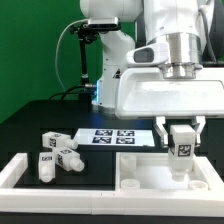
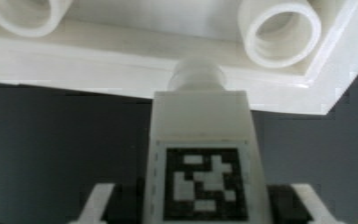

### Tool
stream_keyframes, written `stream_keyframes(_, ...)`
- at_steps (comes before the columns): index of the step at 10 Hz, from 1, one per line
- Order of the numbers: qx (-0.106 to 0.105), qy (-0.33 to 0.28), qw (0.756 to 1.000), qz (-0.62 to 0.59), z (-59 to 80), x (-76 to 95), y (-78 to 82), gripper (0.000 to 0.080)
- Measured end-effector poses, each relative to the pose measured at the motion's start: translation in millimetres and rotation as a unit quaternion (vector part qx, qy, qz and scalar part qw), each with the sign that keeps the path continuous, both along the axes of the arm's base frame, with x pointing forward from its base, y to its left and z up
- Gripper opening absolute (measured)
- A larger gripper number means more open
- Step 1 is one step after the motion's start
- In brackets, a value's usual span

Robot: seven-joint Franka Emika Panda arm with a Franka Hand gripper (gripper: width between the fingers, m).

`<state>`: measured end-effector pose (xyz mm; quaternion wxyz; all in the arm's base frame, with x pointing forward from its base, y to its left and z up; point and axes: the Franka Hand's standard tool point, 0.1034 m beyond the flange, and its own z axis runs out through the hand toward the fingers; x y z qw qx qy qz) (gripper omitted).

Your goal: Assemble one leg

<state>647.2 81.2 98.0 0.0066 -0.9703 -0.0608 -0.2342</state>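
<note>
My gripper is shut on a white square-section leg with a black-and-white tag, held upright above the wide white panel at the exterior view's right. In the wrist view the leg runs out from between my fingers, and its narrow tip meets the panel's edge between two raised round sockets. Three more white legs lie loose on the black table at the exterior view's left.
The marker board lies flat on the table behind the panel. A white raised border runs along the front left. A green wall stands behind, and the arm's white body fills the upper right.
</note>
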Motion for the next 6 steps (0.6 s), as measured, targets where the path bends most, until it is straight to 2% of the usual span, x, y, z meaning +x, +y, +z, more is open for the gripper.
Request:
stream_keyframes(1, 0.003, 0.005, 1.0, 0.0, -5.2, -4.2, 9.2, 0.0284)
stream_keyframes(3, 0.005, 0.006, 1.0, 0.006, -5.8, -7.6, 23.3, 0.0284)
stream_keyframes(6, 0.006, 0.006, 1.0, 0.012, -12.8, -10.2, 30.9, 0.0284)
